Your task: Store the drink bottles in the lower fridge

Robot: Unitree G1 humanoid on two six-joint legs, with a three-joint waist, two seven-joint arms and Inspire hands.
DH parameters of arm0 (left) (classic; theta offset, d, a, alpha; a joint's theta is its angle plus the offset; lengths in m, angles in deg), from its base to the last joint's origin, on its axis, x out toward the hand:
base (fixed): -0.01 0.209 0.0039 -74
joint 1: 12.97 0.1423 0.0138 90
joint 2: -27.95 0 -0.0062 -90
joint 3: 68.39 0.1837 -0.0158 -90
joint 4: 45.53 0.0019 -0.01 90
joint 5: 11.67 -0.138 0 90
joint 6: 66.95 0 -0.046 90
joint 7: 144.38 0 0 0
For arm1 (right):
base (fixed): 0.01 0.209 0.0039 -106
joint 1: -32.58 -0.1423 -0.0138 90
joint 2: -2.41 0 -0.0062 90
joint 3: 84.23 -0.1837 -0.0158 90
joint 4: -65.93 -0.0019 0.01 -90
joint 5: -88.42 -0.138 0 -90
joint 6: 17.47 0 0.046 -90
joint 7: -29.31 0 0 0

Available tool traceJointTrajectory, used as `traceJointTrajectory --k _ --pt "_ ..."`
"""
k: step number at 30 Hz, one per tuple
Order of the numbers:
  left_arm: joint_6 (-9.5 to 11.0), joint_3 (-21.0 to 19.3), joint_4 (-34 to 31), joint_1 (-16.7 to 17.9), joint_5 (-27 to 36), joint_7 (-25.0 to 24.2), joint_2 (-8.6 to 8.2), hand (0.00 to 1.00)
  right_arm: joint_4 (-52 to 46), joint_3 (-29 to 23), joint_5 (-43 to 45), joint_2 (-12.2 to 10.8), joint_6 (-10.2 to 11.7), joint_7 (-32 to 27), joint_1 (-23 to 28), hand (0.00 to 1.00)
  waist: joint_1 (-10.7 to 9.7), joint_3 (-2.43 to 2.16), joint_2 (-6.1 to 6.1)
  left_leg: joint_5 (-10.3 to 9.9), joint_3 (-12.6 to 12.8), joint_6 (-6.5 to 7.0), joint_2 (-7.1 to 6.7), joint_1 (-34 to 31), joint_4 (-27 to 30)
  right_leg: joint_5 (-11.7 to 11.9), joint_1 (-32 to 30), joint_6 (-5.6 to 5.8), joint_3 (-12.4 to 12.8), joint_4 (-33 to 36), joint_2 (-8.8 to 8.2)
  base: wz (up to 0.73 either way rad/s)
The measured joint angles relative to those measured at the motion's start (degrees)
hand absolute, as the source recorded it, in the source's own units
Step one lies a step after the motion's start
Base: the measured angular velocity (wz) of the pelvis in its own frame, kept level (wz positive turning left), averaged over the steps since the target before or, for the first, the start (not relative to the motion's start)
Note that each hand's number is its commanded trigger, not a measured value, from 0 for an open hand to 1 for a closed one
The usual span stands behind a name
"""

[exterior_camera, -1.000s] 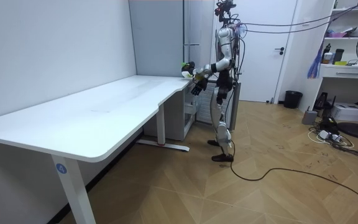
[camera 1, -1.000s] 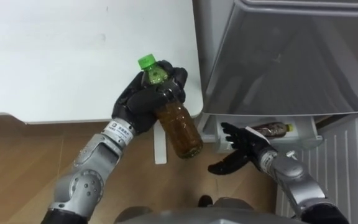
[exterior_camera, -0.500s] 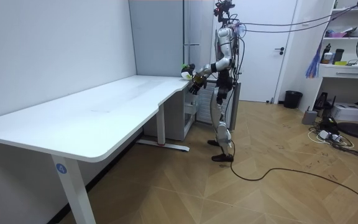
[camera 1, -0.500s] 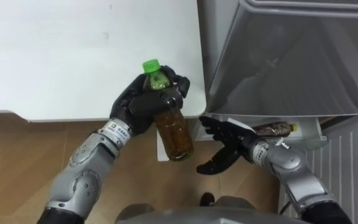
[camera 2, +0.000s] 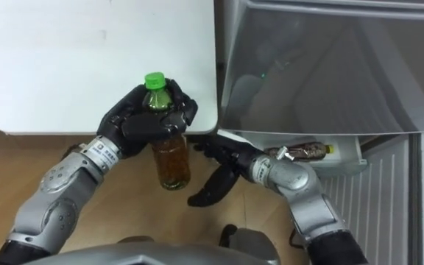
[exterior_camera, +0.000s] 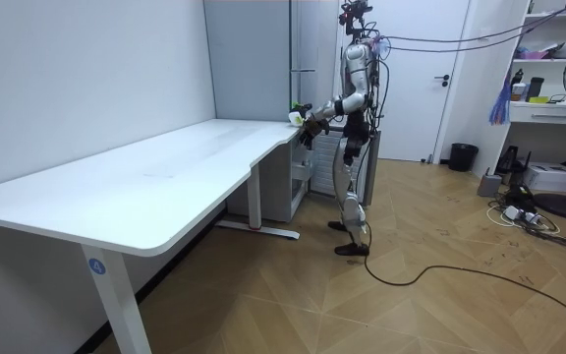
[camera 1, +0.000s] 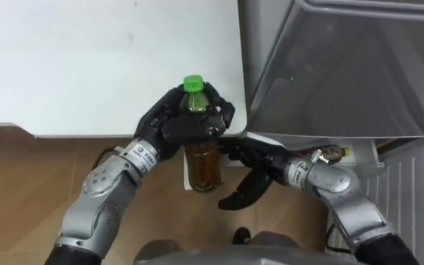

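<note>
1. While clutching the green-capped bottle (camera 1: 203,165) at its shoulder, holds it upright in the curled left hand (camera 1: 179,131), body hanging below the palm
2. Spreads the empty right hand (camera 1: 260,168) just right of that body, nearer the lower fridge (camera 1: 361,163); probably next to take it

The bottle (camera 1: 202,158) has a bright green cap (camera 1: 192,82) and clear walls that show amber-brown liquid. My left hand (camera 1: 175,126) and my right hand (camera 1: 250,171) are both black, and my forearms behind them are silver-grey. The table (camera 1: 87,66) is plain white, with no pattern. The fridge (camera 1: 344,73) is dull silver-grey and its lower shelf (camera 1: 363,158) is white. A second bottle (camera 1: 328,154) there is dark brown with a yellow end. The floor (exterior_camera: 362,305) is warm brown wood laid in a herringbone pattern.
</note>
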Motion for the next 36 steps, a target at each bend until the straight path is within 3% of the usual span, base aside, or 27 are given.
traceJointTrajectory --k 5,9,13,19,29,36 --pt "0.18 0.02 -1.76 -1.42 -0.08 -0.07 0.04 1.00 0.21 0.05 -0.56 0.06 0.04 2.45 0.23 0.00 0.01 0.07 0.10 -0.04 -0.01 0.05 0.04 -0.27 0.29 0.00 -0.24 0.00 -0.04 -0.03 0.00 0.00" --pt "1.51 2.84 -4.74 -1.83 -0.07 -0.07 0.30 1.00 0.24 1.65 -3.25 0.07 0.01 3.73 0.64 0.00 0.00 0.16 0.38 -0.29 -0.42 0.13 0.18 -0.76 0.56 0.00 -0.18 0.00 -0.57 -0.09 0.01 0.04" --pt "1.56 4.77 -5.20 -2.52 -0.75 -0.37 0.64 1.00 0.49 1.90 -7.72 0.59 -0.39 4.15 0.62 0.00 -0.05 0.45 0.93 -0.33 -0.24 0.12 0.17 -0.67 0.42 0.00 -0.41 0.00 -0.51 -0.10 0.05 0.00" --pt "1.63 6.11 -4.56 -2.78 -0.73 -2.69 0.85 1.00 0.94 2.25 -13.76 1.56 -0.47 4.32 0.64 0.00 -0.06 0.45 0.92 -0.32 -0.23 0.13 0.07 -0.56 0.42 0.00 -0.54 0.00 -0.61 -0.12 -0.01 0.00" --pt "1.56 7.99 -3.52 -2.81 -2.12 -4.60 1.28 1.00 1.12 3.30 -17.23 1.63 -1.19 4.71 0.70 0.00 -0.18 0.41 0.94 -0.32 0.57 0.13 -0.01 -1.12 0.47 0.00 -1.18 0.00 -0.63 0.04 -0.14 -0.02" --pt "1.60 8.26 -2.54 -3.39 -1.16 -4.94 1.29 1.00 3.04 3.42 -25.80 1.20 -1.74 4.59 0.40 0.00 -0.19 0.33 1.08 -0.30 0.99 0.14 -0.26 -1.37 0.45 0.01 -1.78 0.00 -0.11 0.04 -0.09 -0.02"
